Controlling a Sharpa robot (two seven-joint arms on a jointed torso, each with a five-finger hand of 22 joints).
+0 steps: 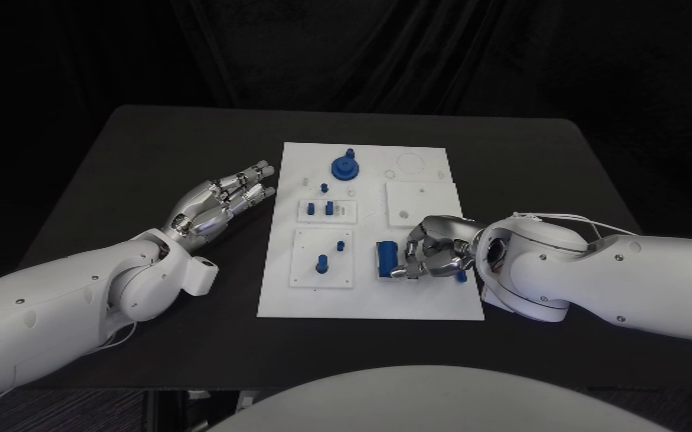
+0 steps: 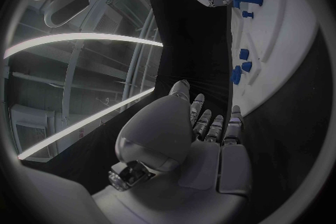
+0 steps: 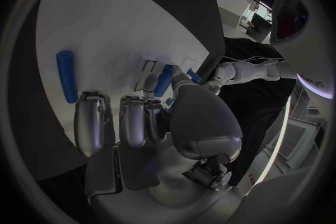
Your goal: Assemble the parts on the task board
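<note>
1. black drapes close off the room behind the black table (image 1: 144, 152); its top looks matte, so i judge a dropped part would stop rather than skid.
2. from my seat the task board (image 1: 426, 307) lies at the table's centre, long side running from 12 to 6 o'clock.
3. my right hand (image 1: 433, 249) sits over the board's near right area, about 4 o'clock from its centre. its fingers are curled in beside a blue cylinder (image 1: 387, 258); in the right wrist view that cylinder (image 3: 66, 75) lies flat on the white plate, apart from the fingertips (image 3: 91, 102). something blue shows under the thumb, but i cannot tell whether it is pinched.
4. my left hand (image 1: 224, 202) rests off the board at 9 o'clock, fingers stretched out together and holding nothing.
5. a blue knob (image 1: 346, 166) stands near 12 o'clock; small blue pegs (image 1: 329, 208) stand in an inset block at centre left, more in the block toward 7 o'clock.
6. handling, as i judge it: the cylinder looks like light, stiff, smooth plastic, not fragile. lying on its side it may roll away from a fingertip, so i would take it across its middle, thumb opposite fingers, and lift straight up.
7. the pegs are tiny; a fingertip pinch near the top seems safest.
</note>
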